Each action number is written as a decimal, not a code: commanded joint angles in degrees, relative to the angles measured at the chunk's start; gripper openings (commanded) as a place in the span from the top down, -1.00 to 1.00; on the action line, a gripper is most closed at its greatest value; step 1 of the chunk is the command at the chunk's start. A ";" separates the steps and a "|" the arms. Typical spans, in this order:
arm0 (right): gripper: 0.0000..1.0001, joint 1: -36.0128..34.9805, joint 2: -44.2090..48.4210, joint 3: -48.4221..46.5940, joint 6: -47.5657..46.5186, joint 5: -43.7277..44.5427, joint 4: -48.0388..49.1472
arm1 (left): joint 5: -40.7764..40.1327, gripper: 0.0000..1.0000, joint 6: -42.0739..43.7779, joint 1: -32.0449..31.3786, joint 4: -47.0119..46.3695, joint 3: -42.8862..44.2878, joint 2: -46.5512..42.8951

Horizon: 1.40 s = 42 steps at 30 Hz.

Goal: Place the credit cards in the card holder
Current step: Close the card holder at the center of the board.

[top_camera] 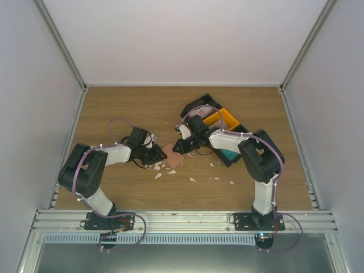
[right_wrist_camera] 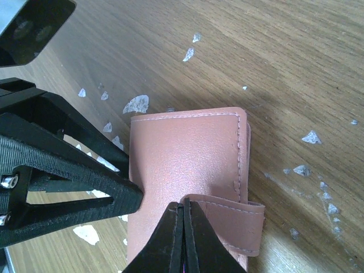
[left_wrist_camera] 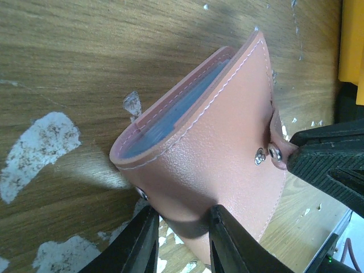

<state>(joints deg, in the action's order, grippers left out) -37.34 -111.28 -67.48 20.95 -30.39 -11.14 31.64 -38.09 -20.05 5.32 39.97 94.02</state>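
- The salmon-pink card holder [top_camera: 172, 154] lies on the wooden table [top_camera: 125, 114] at the centre of the top view, between my two arms.
- My left gripper [left_wrist_camera: 182, 242] is at a narrow setting. At the bottom of the left wrist view, the holder's lower edge sits between its fingers, and I judge it clamped there.
- My right gripper [right_wrist_camera: 183, 207] has its fingers pressed together on the snap strap [right_wrist_camera: 227, 219] — lower centre of the right wrist view.
- The covers stand slightly ajar, so a sliver of the light blue pockets [left_wrist_camera: 170, 111] shows in the left wrist view. I cannot tell whether anything is in them.
- No credit cards show in either wrist view. A teal patch [top_camera: 230, 154] under the right arm, by the black and orange bins [top_camera: 224, 118], may be some — too small to be sure.
- White worn patches in the table's surface show around the holder.
- Progress, as I judge it: early. The holder is only being opened, and loading the cards is not yet begun.
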 commanded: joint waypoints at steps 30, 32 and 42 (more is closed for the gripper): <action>0.99 -1.92 -5.96 -0.37 -2.82 -2.97 -4.11 | -3.06 0.44 1.23 -0.51 -0.12 0.15 2.18; 0.99 -1.90 -6.32 0.07 -2.86 -2.29 -4.48 | -3.11 0.44 1.22 -0.50 -0.07 0.19 2.18; 0.99 -2.55 -8.14 3.67 -2.85 0.65 -5.13 | -3.25 0.44 1.17 -0.46 0.07 0.29 2.42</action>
<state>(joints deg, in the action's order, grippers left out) -37.45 -114.10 -68.40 18.68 -33.26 -10.61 31.64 -37.98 -20.05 5.32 40.12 94.30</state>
